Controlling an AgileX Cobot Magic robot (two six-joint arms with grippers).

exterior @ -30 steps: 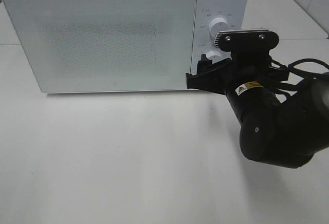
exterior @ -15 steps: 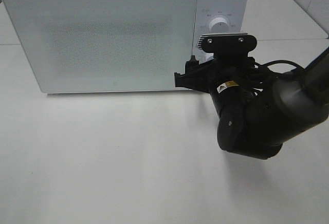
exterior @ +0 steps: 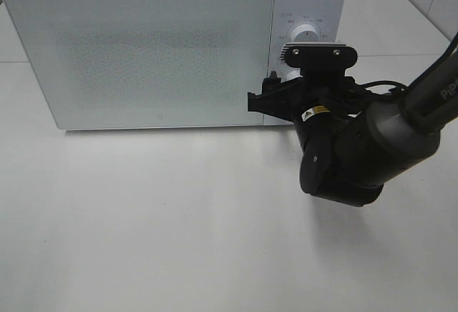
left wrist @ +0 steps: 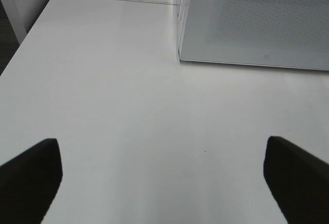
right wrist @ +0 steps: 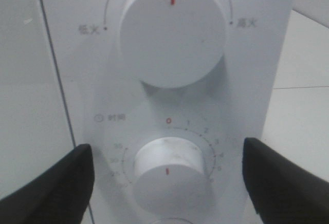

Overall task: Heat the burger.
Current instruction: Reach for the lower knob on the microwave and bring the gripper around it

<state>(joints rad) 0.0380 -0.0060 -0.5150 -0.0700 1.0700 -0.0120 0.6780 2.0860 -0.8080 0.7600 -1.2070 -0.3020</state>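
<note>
The burger shows in no view and is probably behind the closed microwave door (exterior: 143,54). The right gripper (right wrist: 168,183) stands wide astride the timer knob (right wrist: 167,170) without clamping it, so setting the time appears outstanding. The left gripper (left wrist: 164,178) hangs wide and empty over the table (left wrist: 128,80).

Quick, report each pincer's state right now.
Left pincer: open, holding nothing, above the table.
Right pincer: open, holding nothing, straddling the lower dial without touching it.
</note>
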